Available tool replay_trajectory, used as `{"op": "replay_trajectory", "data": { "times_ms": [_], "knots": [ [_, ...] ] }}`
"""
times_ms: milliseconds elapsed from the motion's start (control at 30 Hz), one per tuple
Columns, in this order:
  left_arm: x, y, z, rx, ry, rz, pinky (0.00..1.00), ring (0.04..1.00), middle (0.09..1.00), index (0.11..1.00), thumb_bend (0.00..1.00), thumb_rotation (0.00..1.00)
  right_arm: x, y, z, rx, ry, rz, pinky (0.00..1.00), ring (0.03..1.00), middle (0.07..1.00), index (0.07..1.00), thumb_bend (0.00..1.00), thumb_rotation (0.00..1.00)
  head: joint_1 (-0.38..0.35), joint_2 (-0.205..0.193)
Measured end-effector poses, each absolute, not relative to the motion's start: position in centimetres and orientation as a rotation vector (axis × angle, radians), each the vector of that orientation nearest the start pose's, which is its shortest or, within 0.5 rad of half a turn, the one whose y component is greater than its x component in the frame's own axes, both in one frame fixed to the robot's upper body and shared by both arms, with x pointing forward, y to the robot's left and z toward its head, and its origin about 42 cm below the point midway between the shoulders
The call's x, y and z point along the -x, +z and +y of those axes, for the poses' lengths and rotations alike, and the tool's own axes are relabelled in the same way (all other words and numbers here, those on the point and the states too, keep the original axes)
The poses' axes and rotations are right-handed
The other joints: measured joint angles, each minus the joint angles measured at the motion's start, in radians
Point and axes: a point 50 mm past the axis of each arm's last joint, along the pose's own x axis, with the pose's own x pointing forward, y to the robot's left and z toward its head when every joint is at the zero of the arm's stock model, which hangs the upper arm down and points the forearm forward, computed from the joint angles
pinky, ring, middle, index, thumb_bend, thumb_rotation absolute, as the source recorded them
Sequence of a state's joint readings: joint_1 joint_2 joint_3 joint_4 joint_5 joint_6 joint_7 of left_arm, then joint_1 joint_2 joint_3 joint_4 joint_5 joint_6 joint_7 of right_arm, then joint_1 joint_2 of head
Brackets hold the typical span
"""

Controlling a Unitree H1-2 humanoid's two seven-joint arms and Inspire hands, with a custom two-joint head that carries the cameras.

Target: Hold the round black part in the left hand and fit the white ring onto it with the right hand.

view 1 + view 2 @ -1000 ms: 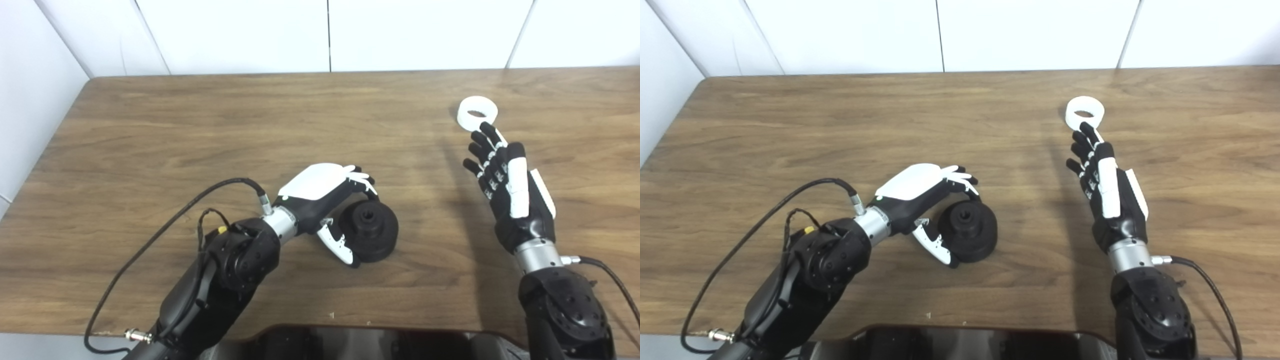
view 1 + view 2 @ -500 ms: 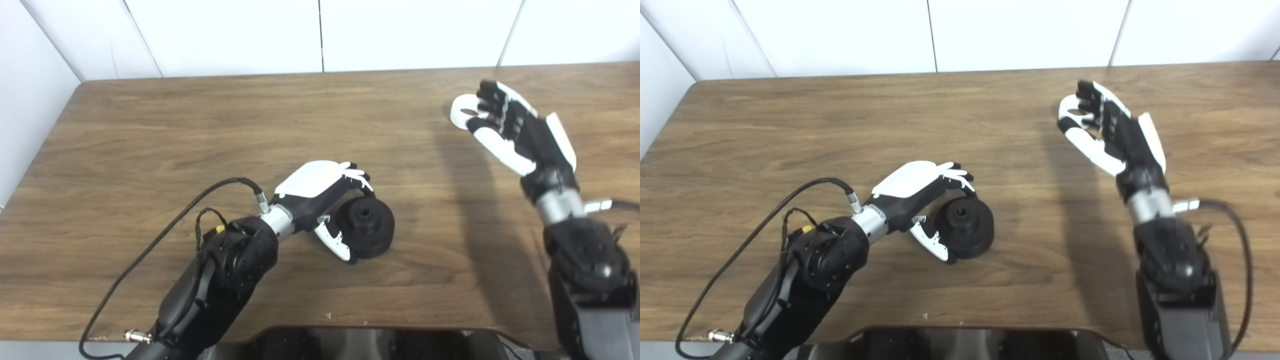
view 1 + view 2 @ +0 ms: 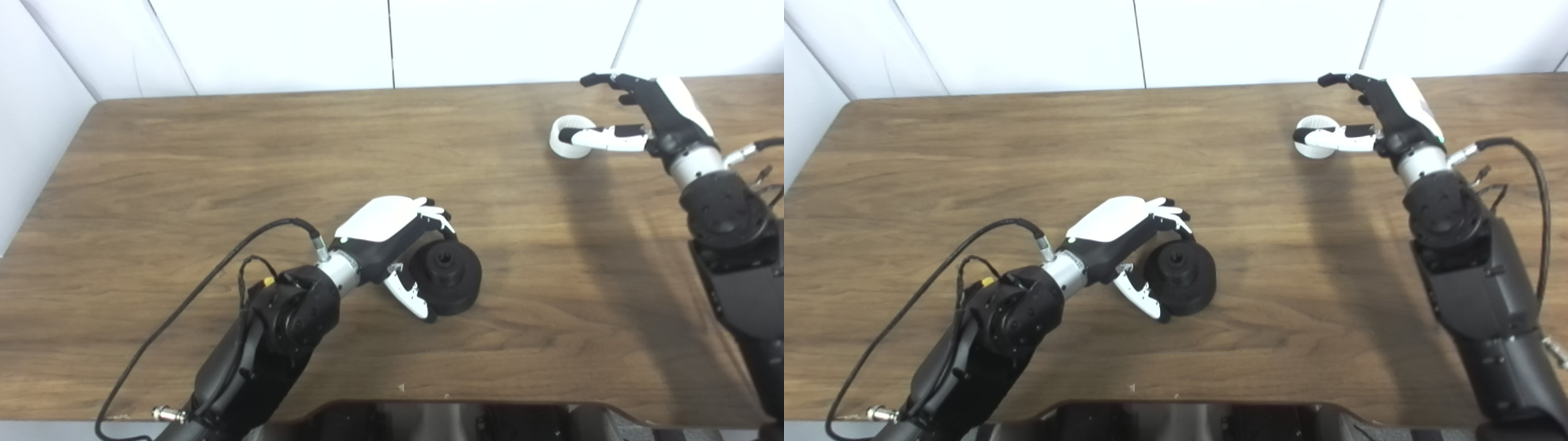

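Cables (image 3: 184, 306) loop off the left forearm at the near edge of a brown wooden table (image 3: 184, 165), where a humanoid robot works with both arms raised from the bottom of the view. Near the middle of the table, the left hand (image 3: 392, 236) curls around a round black part (image 3: 446, 277) that sits on the wood with its centre hole tilted up toward the camera. Black-tipped fingers (image 3: 436, 215) arch over the part's far side while the thumb (image 3: 410, 297) presses against its near left side, so the hand is closed on the part.

Farther back and well to the right, the right hand (image 3: 1387, 116) reaches toward the left over a white ring (image 3: 1314, 137) lying near the table's far edge. That hand is spread wide: its dark fingers (image 3: 1338, 78) stretch out above and beyond the ring, and its white thumb (image 3: 1344, 138) lies across the ring's top, the dark tip over the opening. Whether the thumb touches the ring cannot be told. The ring is not gripped. It lies well apart from the black part. White wall panels (image 3: 392, 43) rise behind the table.
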State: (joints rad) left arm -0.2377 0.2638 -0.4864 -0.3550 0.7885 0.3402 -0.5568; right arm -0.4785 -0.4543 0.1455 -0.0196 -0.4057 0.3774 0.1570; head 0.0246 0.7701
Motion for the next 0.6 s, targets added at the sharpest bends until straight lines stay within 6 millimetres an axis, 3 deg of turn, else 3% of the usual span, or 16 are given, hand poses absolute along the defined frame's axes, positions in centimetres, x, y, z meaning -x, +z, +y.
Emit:
{"op": "replay_trajectory", "data": {
  "times_ms": [267, 600],
  "knots": [
    [-29.8, 19.5, 14.0, -1.089, -0.666, -0.120, 0.78, 0.976, 0.900, 0.634, 0.88, 0.13, -44.0, 25.2, -29.4, 0.931, 0.128, -0.006, 0.86, 0.940, 0.902, 0.734, 0.92, 0.34, -0.014, -0.015],
    [-29.8, 19.4, 14.1, -1.083, -0.661, -0.117, 0.80, 0.974, 0.901, 0.634, 0.88, 0.12, -46.1, 26.8, -30.2, 0.993, 0.137, 0.024, 0.86, 0.960, 0.923, 0.748, 0.92, 0.33, -0.022, -0.021]
  ]
}}
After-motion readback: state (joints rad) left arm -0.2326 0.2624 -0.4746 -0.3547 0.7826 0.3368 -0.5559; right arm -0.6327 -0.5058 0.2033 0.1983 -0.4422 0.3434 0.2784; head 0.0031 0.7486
